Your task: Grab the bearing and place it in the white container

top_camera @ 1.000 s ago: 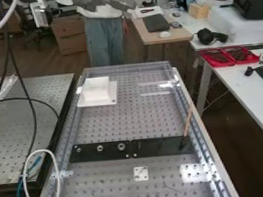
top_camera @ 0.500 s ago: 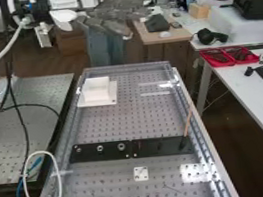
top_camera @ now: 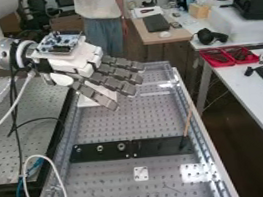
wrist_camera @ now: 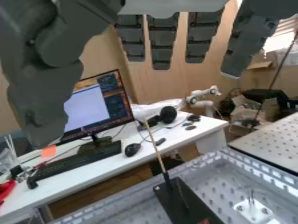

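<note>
The hand point(top_camera: 107, 76) is over the far left part of the perforated bench, its fingers straight and spread with nothing held. In the wrist view the hand's fingers point(wrist_camera: 163, 40) hang extended, with the thumb at one side. Below and behind the hand lies the white container point(top_camera: 87, 101), largely covered by it. Nearer the camera, the black strip point(top_camera: 160, 146) crosses the bench and carries several small ring-shaped parts on its left half, among them a bearing point(top_camera: 121, 146). The strip's end point(wrist_camera: 183, 202) also appears in the wrist view.
A thin wooden stick point(top_camera: 188, 122) stands upright at the strip's right end. A small white plate point(top_camera: 141, 174) lies nearer the camera. Raised rails point(top_camera: 202, 132) edge the bench. A white cable point(top_camera: 54, 169) loops at the left, and a side desk point(top_camera: 237, 83) stands at the right.
The arm has come in from the upper left, and the hand has moved lower in the high view, now covering most of the white container. The strip and its parts have stayed put.
</note>
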You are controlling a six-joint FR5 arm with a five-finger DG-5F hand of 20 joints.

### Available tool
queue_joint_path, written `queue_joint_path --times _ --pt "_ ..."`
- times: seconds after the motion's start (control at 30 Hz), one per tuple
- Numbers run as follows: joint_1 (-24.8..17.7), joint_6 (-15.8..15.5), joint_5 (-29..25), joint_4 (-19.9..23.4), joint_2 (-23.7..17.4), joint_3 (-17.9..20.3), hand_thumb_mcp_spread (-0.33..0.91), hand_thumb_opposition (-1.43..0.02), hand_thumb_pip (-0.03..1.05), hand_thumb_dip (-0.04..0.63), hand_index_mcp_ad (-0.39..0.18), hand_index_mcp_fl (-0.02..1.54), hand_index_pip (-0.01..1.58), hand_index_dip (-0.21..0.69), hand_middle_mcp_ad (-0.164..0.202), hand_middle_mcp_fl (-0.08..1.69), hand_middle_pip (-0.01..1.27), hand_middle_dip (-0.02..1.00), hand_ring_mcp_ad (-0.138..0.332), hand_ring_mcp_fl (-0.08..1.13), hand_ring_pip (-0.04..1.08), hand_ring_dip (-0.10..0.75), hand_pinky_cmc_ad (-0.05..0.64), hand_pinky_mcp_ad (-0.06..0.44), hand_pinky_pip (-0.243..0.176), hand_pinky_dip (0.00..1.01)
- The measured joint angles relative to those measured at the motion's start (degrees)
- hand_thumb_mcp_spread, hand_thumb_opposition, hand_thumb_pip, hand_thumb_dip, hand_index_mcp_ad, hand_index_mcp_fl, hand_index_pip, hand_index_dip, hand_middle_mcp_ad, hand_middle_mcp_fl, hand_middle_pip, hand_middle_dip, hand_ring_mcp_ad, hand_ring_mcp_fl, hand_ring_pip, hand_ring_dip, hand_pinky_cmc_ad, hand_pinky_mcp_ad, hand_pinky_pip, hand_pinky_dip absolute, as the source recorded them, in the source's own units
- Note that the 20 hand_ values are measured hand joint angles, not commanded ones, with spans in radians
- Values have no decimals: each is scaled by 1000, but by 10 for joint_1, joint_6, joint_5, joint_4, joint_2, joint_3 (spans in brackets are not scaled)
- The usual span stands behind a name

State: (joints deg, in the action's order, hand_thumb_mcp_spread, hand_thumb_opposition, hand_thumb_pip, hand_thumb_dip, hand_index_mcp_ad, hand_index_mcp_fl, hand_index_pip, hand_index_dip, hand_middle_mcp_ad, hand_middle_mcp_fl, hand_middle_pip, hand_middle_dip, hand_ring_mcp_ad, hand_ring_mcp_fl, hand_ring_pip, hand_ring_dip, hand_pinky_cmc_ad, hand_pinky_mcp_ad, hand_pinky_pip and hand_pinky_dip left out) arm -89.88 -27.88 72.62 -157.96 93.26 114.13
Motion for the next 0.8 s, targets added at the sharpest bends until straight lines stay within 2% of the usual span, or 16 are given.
queue_joint_path --times 0.2,0.3,0.43,0.6,0.8 --pt "7 23 -23 14 23 20 325 -710 482 161 -16 113 229 63 72 72 126 171 147 12 103 87 361 309 -61 286" --pt "11 29 -33 27 30 32 346 -709 482 164 -23 138 374 63 73 72 126 171 147 12 103 87 361 309 -61 286" --pt "14 35 -49 46 37 48 351 -721 536 164 -24 141 562 63 70 72 126 171 147 12 103 87 361 309 -61 283" --pt "17 32 -60 69 49 61 354 -730 536 176 -45 185 770 58 70 68 126 171 147 12 103 87 361 309 -61 286" --pt "25 21 -60 94 74 65 391 -752 536 176 -56 180 1035 94 72 56 126 175 147 12 103 87 361 305 -61 269"
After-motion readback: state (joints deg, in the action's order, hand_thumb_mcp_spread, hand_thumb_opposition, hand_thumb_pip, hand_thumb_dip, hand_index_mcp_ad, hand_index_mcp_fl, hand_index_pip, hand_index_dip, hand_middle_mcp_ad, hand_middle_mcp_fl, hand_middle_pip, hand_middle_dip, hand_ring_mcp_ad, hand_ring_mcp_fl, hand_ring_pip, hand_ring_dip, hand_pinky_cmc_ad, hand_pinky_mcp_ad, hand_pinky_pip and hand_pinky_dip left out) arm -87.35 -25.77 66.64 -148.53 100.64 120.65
